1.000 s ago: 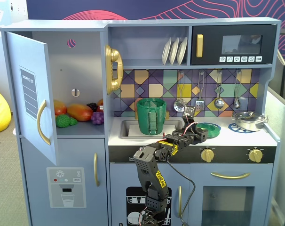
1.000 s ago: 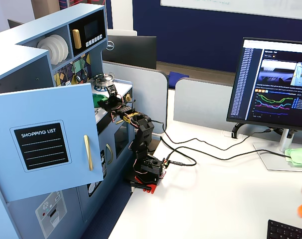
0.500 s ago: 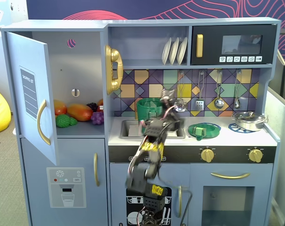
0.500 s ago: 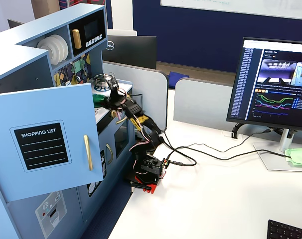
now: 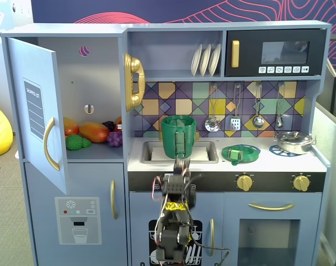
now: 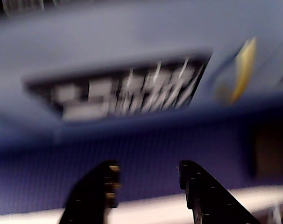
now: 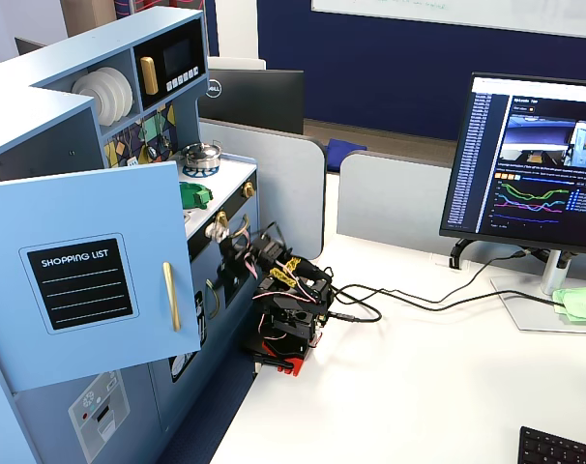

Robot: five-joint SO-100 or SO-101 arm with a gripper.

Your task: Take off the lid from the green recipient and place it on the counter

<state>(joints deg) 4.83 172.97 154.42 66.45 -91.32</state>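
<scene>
Wrist view, blurred, shows us the gripper point(image 6: 148, 186) nearest, its 2 fingers spread with nothing between them. Beyond it in a fixed view we see the arm point(image 5: 173, 221) folded low against the toy kitchen's front. Farther back, the green pot point(image 5: 178, 137) stands at the sink, and the lid point(image 5: 240, 153) lies flat on the counter point(image 5: 268, 160) to its right.
</scene>
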